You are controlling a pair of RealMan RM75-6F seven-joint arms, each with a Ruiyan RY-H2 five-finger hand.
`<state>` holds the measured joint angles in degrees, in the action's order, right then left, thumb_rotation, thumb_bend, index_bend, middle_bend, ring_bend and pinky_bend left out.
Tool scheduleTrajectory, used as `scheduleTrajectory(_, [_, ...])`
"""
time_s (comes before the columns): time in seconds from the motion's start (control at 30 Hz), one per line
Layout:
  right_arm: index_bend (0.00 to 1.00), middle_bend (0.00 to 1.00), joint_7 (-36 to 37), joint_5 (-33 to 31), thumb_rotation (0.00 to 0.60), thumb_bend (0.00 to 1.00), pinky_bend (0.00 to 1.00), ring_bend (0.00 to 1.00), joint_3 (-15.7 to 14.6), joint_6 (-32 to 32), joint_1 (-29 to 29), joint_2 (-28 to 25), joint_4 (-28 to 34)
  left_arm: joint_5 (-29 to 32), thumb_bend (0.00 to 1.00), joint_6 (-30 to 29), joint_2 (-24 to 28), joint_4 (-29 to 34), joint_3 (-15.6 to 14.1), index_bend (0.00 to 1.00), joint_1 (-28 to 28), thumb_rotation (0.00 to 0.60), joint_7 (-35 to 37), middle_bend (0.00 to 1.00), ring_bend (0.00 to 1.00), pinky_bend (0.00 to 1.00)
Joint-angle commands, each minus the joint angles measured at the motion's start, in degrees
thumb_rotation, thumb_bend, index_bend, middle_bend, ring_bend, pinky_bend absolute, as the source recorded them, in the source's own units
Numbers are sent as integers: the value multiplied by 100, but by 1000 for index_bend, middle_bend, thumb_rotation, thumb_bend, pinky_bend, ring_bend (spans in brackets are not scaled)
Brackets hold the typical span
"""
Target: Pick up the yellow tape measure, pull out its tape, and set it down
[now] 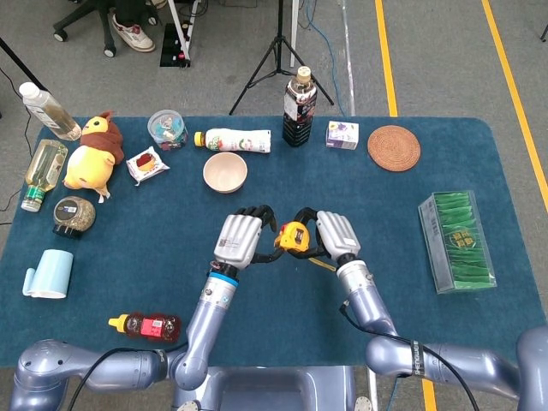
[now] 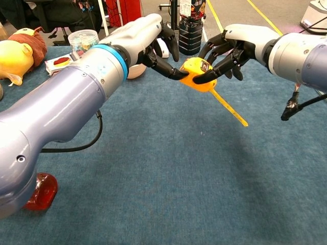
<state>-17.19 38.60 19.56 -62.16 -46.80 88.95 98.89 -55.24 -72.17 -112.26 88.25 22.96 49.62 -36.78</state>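
Observation:
The yellow tape measure is held up above the blue tabletop, between my two hands. My right hand wraps its dark fingers over and under the case. My left hand meets the case from the other side, fingertips pressing its left edge. A short length of yellow tape sticks out of the case and slants down to the right; its end hangs free, touching nothing.
A pale bowl sits just beyond the hands, with a white bottle and a dark bottle behind it. A green box lies at the right, a blue cup and a red sauce bottle at the left.

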Motion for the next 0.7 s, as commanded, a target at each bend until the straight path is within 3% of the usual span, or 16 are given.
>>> scheduleTrajectory(0.03, [673,646,14,-11,525,316,743,728,6,7,7,-10,-3,16,294,3,4,-3,-6,476,4,504,-5,320,316,332])
scheduleTrajectory(0.47, [673,646,76,21,524,315,749,731,13,88,5,-45,22,88,298,20,-41,-89,-1,476,63,503,18,320,316,333])
scheduleTrajectory(0.7, [673,645,75,63,524,315,752,734,-3,67,14,-65,39,75,411,20,-36,-97,-13,476,81,502,39,321,317,333])
